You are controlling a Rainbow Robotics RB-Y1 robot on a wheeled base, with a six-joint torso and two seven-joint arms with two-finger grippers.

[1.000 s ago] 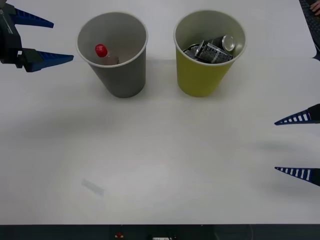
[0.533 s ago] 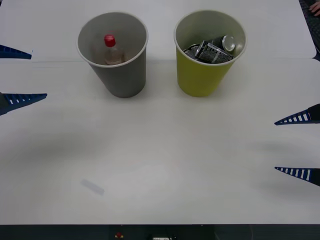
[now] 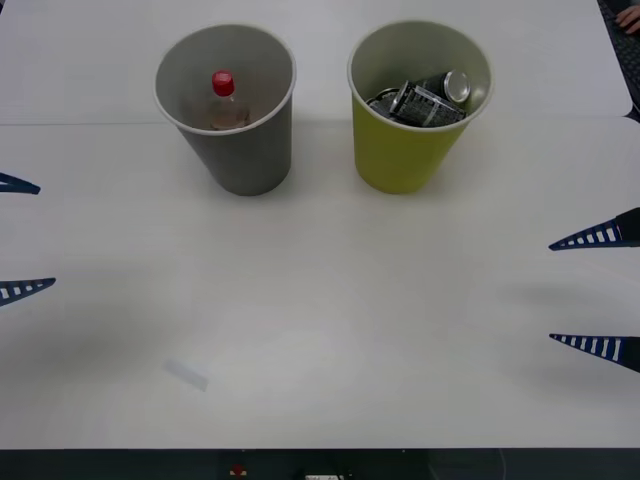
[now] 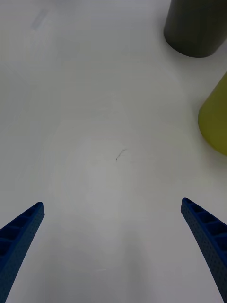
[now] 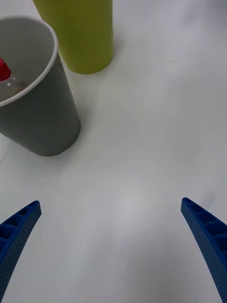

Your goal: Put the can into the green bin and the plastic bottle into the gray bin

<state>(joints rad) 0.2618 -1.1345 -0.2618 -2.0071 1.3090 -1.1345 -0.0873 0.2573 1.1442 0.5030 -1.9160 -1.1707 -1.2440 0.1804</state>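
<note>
Already the small clear plastic bottle [image 3: 222, 98] with its red cap stands upright inside the large gray tapered bin [image 3: 240, 150], and a crushed silver can [image 3: 428, 98] lies in the yellow-green tapered bin [image 3: 405, 150] just beside it on the white table [image 3: 330, 320]. The left gripper [image 3: 18, 238] hovers at the table's left edge, blue ribbed fingers spread and empty. The right gripper [image 3: 598, 292] hangs at the right edge, likewise spread wide.

A gray tapered bin [image 3: 240, 150] has a white rim; inside, a clear plastic bottle [image 3: 224, 100] shows a red cap. The yellow-green tapered bin [image 3: 400, 150] holds a silver-and-black can [image 3: 425, 98]. The table [image 3: 330, 320] is white.
</note>
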